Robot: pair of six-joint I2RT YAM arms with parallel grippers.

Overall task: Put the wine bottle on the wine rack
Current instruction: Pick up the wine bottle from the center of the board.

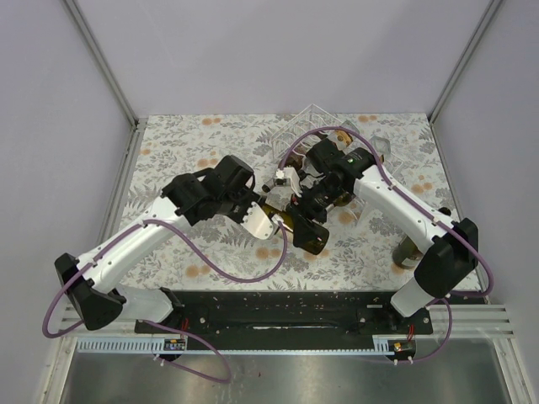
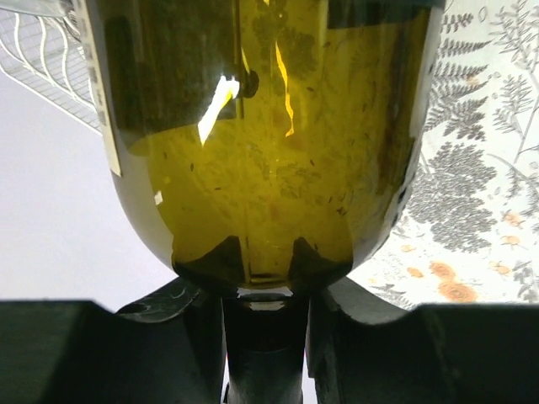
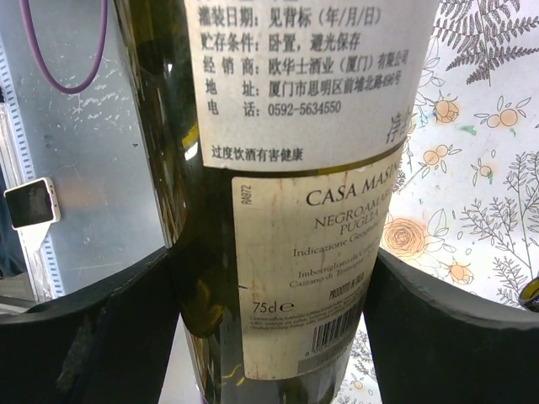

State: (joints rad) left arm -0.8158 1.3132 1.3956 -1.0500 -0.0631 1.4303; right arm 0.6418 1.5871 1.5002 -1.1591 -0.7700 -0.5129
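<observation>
Reading wine bottle (image 3: 164,168) | label (image 3: 320,252): CASA MAS…, PUGLIA, 75cl (barcode (image 3: 333,335) below)

A table (image 1: 210,143) under a grey leaf-print cloth dotted with orange flowers carries a white wire wine rack (image 1: 307,118) at its far edge, right of middle, and a dark object (image 1: 408,250) near the right edge, too hidden to identify.
</observation>
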